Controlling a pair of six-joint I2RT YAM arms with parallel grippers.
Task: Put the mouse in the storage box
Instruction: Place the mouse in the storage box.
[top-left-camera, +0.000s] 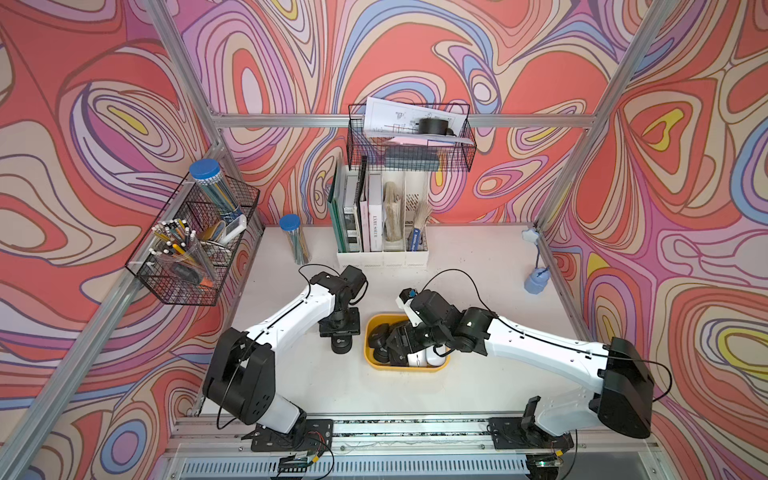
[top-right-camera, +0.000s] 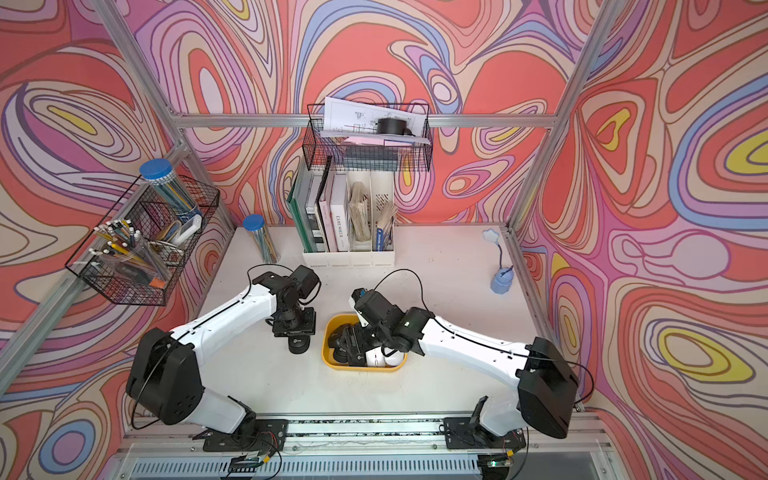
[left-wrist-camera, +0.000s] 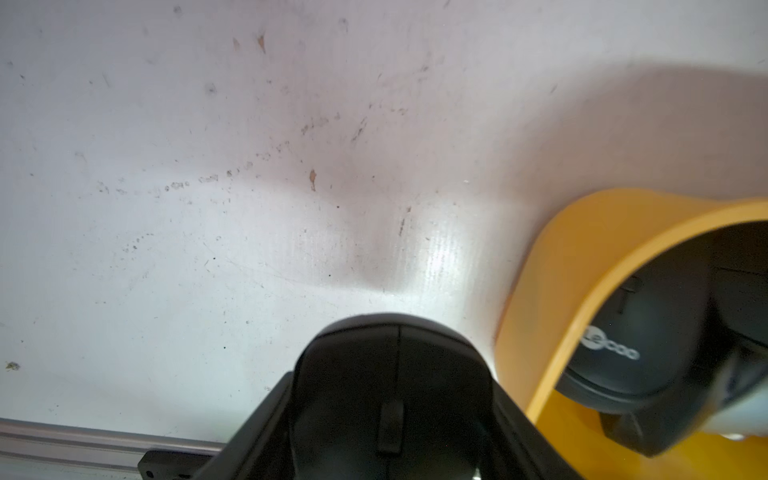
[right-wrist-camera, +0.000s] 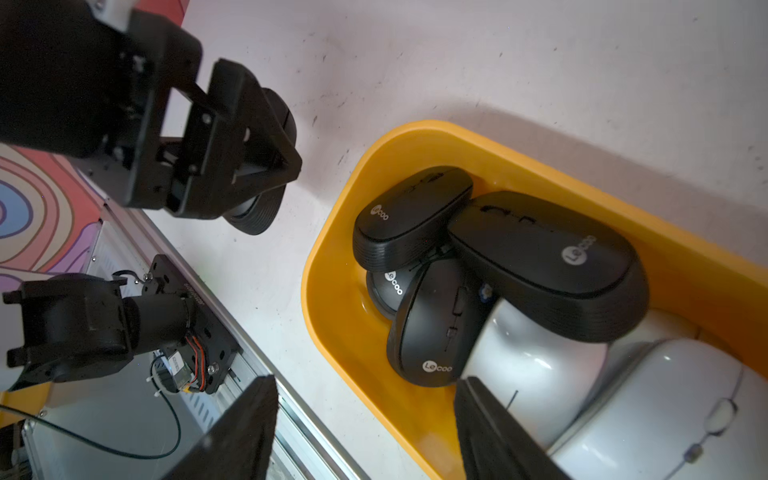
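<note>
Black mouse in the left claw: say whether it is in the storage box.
Out. The left claw grips the black mouse over the table, beside the yellow storage box.

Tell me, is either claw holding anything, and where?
The left gripper clamps a black mouse by its sides; the right gripper holds nothing.

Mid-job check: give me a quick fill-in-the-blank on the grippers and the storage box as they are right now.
1. The left gripper is shut on a ____ mouse, outside the storage box.
2. The right gripper hangs over the storage box with its jaws ____.
3. The storage box is ____ in colour.
4. Besides black mice, it holds paler mice, which are ____.
Missing words: black; open; yellow; white.
</note>
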